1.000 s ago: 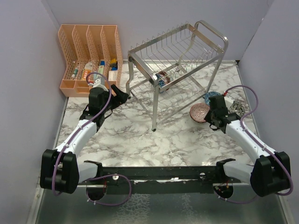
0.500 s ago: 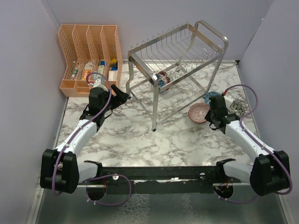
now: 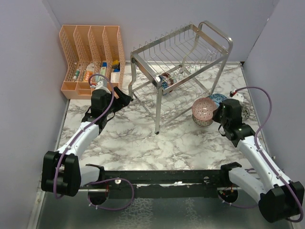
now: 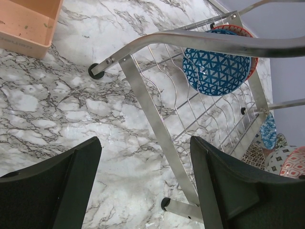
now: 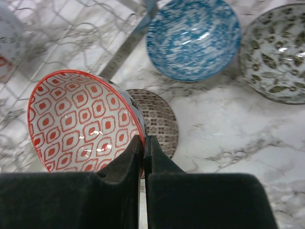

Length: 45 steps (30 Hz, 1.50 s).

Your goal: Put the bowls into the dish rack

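Note:
My right gripper [image 3: 217,113] [image 5: 143,143] is shut on the rim of a red-pink bowl [image 3: 204,109] [image 5: 81,121] and holds it tilted above a brownish-grey bowl [image 3: 205,122] [image 5: 159,119] on the table. A blue bowl [image 3: 217,98] [image 5: 193,36] and a grey leaf-patterned bowl [image 3: 245,112] [image 5: 276,52] lie beside them. The silver dish rack [image 3: 181,62] [image 4: 147,102] stands mid-table. A blue bowl [image 3: 166,80] [image 4: 217,64] stands on edge in its lower tier, with a red-rimmed one [image 4: 240,32] behind it. My left gripper [image 3: 125,98] [image 4: 145,191] is open and empty by the rack's left leg.
An orange slotted organiser [image 3: 93,59] holding small bottles stands at the back left, its corner in the left wrist view [image 4: 26,24]. Purple walls close in the left, back and right. The rack's front leg [image 3: 157,112] stands between the two arms.
My right gripper has lifted the red-pink bowl off the brownish-grey bowl and tilted it open side up, towards the rack. The right arm has risen and turned. The left arm has not moved.

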Motion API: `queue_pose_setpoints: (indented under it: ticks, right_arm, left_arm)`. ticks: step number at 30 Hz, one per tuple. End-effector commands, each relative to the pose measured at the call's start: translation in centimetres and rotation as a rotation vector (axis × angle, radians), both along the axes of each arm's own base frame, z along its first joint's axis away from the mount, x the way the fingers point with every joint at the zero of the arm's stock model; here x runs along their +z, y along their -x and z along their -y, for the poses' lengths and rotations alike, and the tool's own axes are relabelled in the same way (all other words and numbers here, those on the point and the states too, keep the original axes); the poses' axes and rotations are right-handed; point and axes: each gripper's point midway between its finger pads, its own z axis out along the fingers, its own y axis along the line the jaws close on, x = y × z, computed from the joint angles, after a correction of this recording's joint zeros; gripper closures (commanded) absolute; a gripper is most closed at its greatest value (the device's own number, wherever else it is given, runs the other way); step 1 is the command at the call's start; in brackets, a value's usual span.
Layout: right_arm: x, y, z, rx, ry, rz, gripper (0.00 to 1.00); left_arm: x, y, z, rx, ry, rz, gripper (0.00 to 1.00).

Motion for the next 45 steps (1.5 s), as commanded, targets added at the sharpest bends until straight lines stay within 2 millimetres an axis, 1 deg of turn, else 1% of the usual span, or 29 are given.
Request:
queue_pose_setpoints:
  ticks: [1,6,10,14,19,22,26,27,29,34,37,40,42,45]
  right_arm:
    - [2.1,-1.7,-4.4,0.197,-0.139,0.111,0.99]
    - [2.2,-2.6,-7.3,0.322,-0.224,0.132,0.99]
    - [2.9,-3.7,-8.3,0.364,-0.239,0.190,0.99]
    - [3.9,-5.3,-8.3,0.362,-0.222,0.267,0.99]
    - [3.9,-7.7,-8.2,0.325,-0.175,0.328,0.99]
    - [4.1,-9.1,-8.3,0.272,-0.082,0.365,0.99]
    - [5.6,-10.6,-8.5,0.160,0.065,0.454,0.99]
    - [5.8,-10.9,-8.3,0.117,0.099,0.471,0.99]
    - [6.4,-11.4,-7.7,0.035,0.149,0.511,0.99]
    - [6.5,-12.2,-5.9,-0.128,0.210,0.568,0.99]
    - [5.8,-12.4,-5.4,-0.160,0.235,0.562,0.99]
    - [5.3,-12.9,-5.5,-0.157,0.283,0.569,0.99]
    - [5.5,-13.4,-5.4,-0.174,0.331,0.596,0.99]
    - [6.3,-14.2,-5.4,-0.197,0.427,0.647,0.99]
  left_arm:
    - [0.0,-0.2,0.0,0.002,-0.005,0.009,0.22]
    - [0.2,-0.3,-0.2,0.009,-0.011,0.015,0.22]
    - [0.2,-0.4,-0.2,0.009,-0.011,0.014,0.22]
    - [0.1,-0.5,-0.2,0.009,-0.011,0.012,0.22]
    - [0.0,-0.7,-0.1,0.006,-0.011,0.011,0.23]
    - [0.1,-0.7,-0.1,0.007,-0.012,0.012,0.23]
    - [0.3,-0.7,-0.1,0.008,-0.014,0.018,0.23]
    - [0.3,-0.7,-0.2,0.008,-0.013,0.018,0.23]
    - [0.3,-0.6,-0.1,0.006,-0.014,0.017,0.23]
    - [0.3,-0.5,-0.2,0.006,-0.017,0.018,0.23]
    - [0.2,-0.5,-0.2,0.007,-0.021,0.016,0.23]
    - [-0.1,-0.6,-0.1,0.005,-0.017,0.011,0.23]
    - [-0.4,-0.7,0.0,-0.001,-0.014,0.005,0.23]
    - [-0.4,-0.8,0.1,-0.004,-0.012,0.003,0.23]
